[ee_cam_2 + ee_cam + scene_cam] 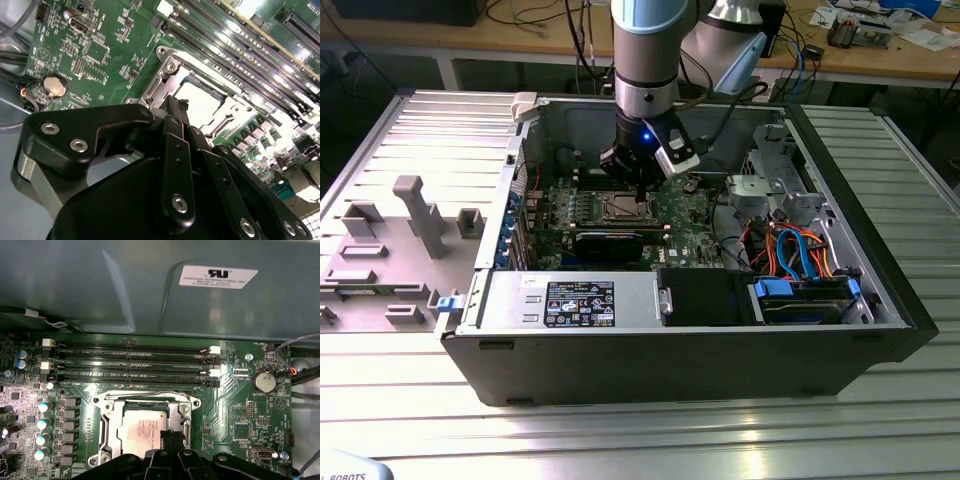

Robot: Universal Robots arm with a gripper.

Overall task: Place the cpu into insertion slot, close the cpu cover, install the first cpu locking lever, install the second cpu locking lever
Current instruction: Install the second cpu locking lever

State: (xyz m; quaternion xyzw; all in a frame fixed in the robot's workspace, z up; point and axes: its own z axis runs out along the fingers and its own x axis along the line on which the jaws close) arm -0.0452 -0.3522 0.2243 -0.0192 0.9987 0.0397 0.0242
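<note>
The cpu (142, 432) lies flat in the insertion slot (186, 412) on the green board, its silvery top showing. The cpu cover (107, 426) lies down around it as a metal frame. In the second wrist view the cpu (197, 102) shows pale inside that frame (165, 75). My gripper (171, 434) hangs low over the edge of the socket, its black fingers (175, 120) drawn together with no gap between them. From the exterior view the gripper (640, 192) stands straight above the socket (623, 208) inside the open computer case. I can make out a thin locking lever along the edge of the frame.
Long black memory slots (135, 365) run beside the socket toward the case wall (125, 285). A coin battery (263, 381) and a row of capacitors (44, 425) flank it. A power supply (570, 300) and a drive bay with cables (800, 265) fill the case front. A grey fixture (390, 250) lies outside.
</note>
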